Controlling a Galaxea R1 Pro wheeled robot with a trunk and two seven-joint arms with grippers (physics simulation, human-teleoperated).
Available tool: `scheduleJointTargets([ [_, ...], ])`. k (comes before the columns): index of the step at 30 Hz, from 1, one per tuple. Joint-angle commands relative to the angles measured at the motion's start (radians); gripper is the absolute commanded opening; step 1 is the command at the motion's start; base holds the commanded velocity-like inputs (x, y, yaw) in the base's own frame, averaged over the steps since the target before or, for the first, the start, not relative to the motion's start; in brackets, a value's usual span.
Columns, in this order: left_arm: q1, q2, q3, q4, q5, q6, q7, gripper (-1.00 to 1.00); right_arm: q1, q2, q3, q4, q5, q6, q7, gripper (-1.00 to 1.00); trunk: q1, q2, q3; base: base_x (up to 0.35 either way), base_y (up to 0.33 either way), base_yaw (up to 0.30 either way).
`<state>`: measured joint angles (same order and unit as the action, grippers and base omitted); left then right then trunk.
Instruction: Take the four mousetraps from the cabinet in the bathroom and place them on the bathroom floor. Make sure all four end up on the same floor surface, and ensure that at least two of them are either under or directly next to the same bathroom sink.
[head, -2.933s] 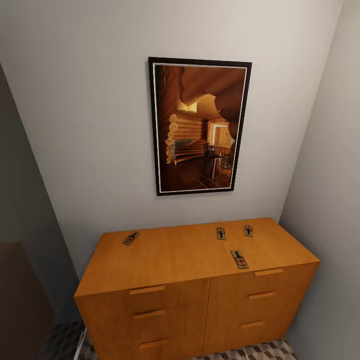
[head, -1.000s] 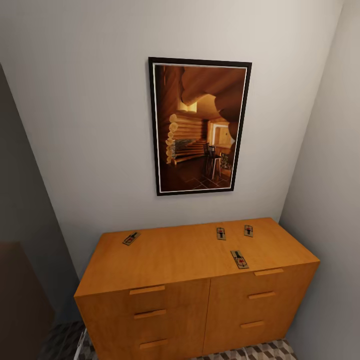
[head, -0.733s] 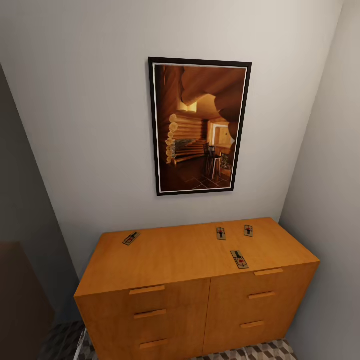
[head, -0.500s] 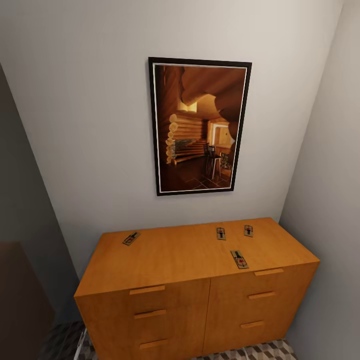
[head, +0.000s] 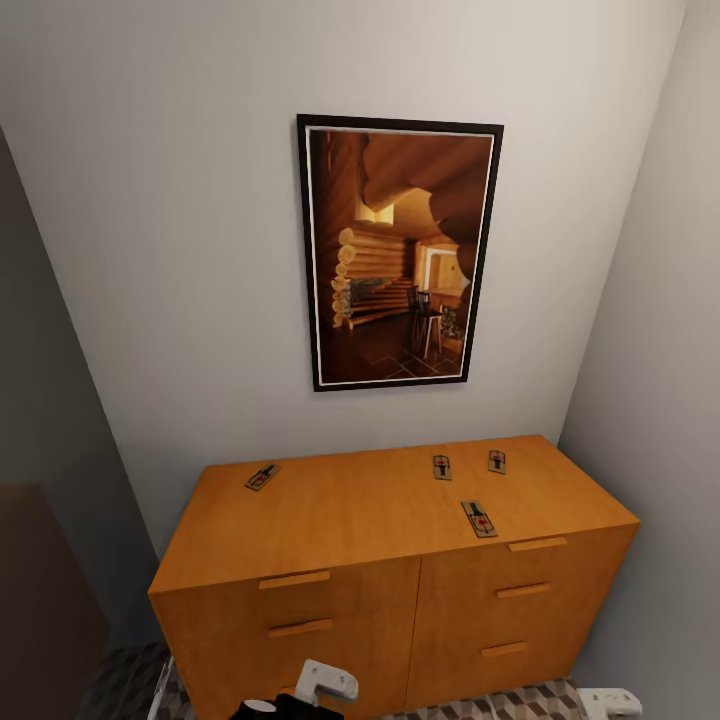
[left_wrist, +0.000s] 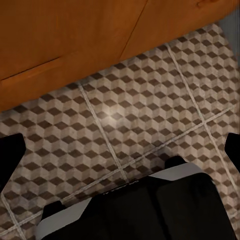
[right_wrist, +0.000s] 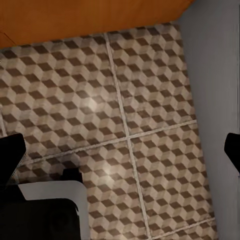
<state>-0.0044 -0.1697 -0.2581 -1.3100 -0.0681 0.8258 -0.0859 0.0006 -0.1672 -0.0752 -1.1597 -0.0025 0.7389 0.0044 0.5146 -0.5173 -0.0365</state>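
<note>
Four mousetraps lie flat on the top of the cabinet (head: 400, 590) I'm facing. One mousetrap (head: 262, 476) sits alone near the back left corner of the top. Two more (head: 442, 466) (head: 497, 461) lie side by side toward the back edge on the right half, a little apart. The fourth (head: 479, 518) is close to the front edge on the right half, just above a drawer handle (head: 537, 544).

Above the cabinet hangs a framed picture (head: 398, 252) on a pale wall (head: 180, 250). Another wall (head: 655, 420) closes in right beside the cabinet's right end, so that side is tight.

From my left wrist camera, the left gripper (left_wrist: 120, 150) has its dark fingertips (left_wrist: 11, 157) spread wide apart, holding nothing, over the cube-patterned floor (left_wrist: 150, 120) by the foot of the cabinet. The right gripper (right_wrist: 120, 155) is spread wide too and empty, over the same tiles where they meet the grey wall (right_wrist: 215, 75).
</note>
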Motion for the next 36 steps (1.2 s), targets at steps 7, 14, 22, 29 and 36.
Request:
scheduleJointTargets([
  [7,-0.022,-0.004,-0.010,-0.056,0.012,0.080,-0.012,1.00,-0.001,-0.002,-0.011,-0.132,0.001,0.087,0.000,1.00,0.001,-0.002,-0.002,0.000,0.000,0.000],
  [14,-0.109,-0.004,-0.014,-0.074,0.080,0.136,-0.013,1.00,-0.042,-0.003,-0.014,-0.203,0.007,0.150,-0.002,1.00,0.001,-0.002,-0.002,0.000,0.000,0.000],
  [22,-0.232,-0.004,-0.015,-0.079,0.159,0.187,-0.012,1.00,-0.123,-0.003,-0.015,-0.216,0.008,0.211,-0.003,1.00,0.001,-0.002,-0.002,0.000,0.000,0.000],
  [29,-0.339,-0.004,-0.015,-0.081,0.215,0.204,-0.011,1.00,-0.194,-0.002,-0.015,-0.219,0.009,0.255,-0.003,1.00,0.001,-0.002,-0.002,0.000,0.000,0.000],
  [36,-0.462,-0.002,-0.012,-0.076,0.267,0.212,-0.010,1.00,-0.273,-0.001,-0.014,-0.220,0.013,0.276,-0.007,1.00,0.001,-0.002,-0.002,0.000,0.000,0.000],
])
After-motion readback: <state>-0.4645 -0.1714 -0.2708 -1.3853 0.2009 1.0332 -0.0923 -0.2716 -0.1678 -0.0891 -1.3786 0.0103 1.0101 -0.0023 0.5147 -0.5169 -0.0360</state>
